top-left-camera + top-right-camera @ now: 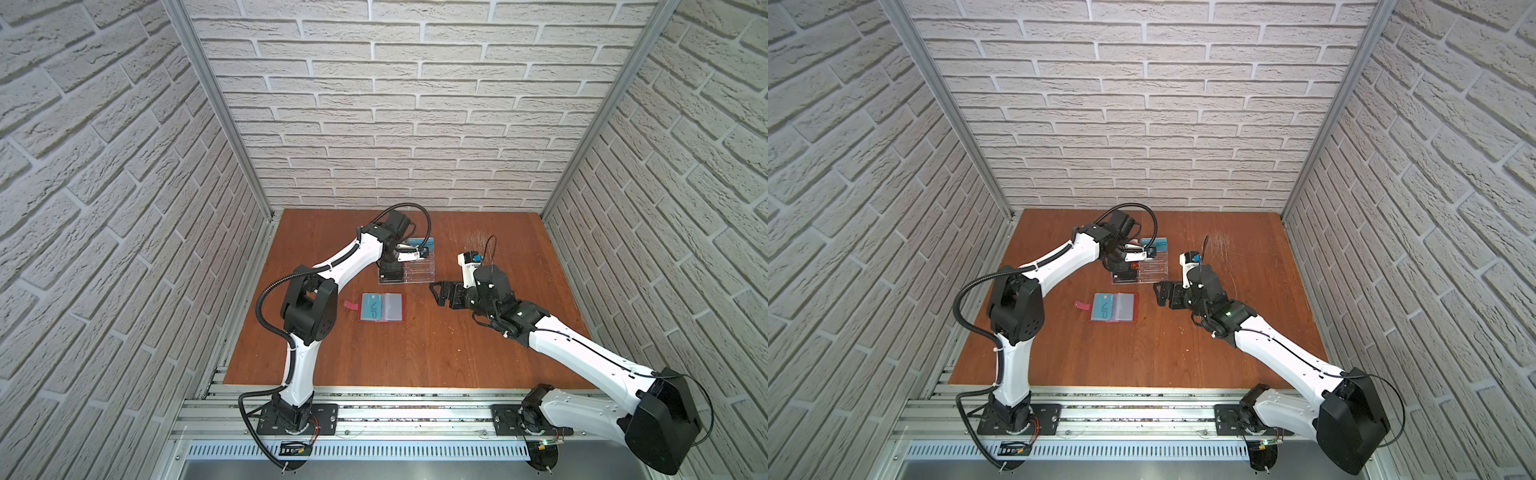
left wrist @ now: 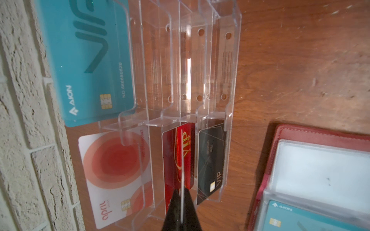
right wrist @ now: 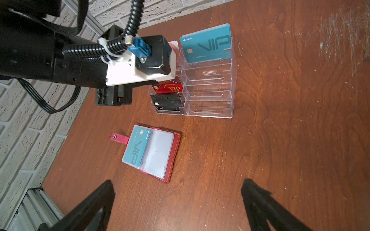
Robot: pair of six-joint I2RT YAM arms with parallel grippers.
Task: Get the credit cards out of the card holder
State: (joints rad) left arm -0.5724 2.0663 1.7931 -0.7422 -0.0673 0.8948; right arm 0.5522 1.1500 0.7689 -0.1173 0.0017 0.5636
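Note:
The red card holder lies open on the table, a teal VIP card in its left clear sleeve. My left gripper is shut on the top edge of a red credit card, which shows edge-on as a pale line. That card stands in a left pocket of the clear acrylic stand. To the right of the holder, my right gripper hangs open over bare table with nothing in it.
In the stand there is also a second teal VIP card at the top right, a white and orange card and a black VIP card. The brick wall is close behind the stand.

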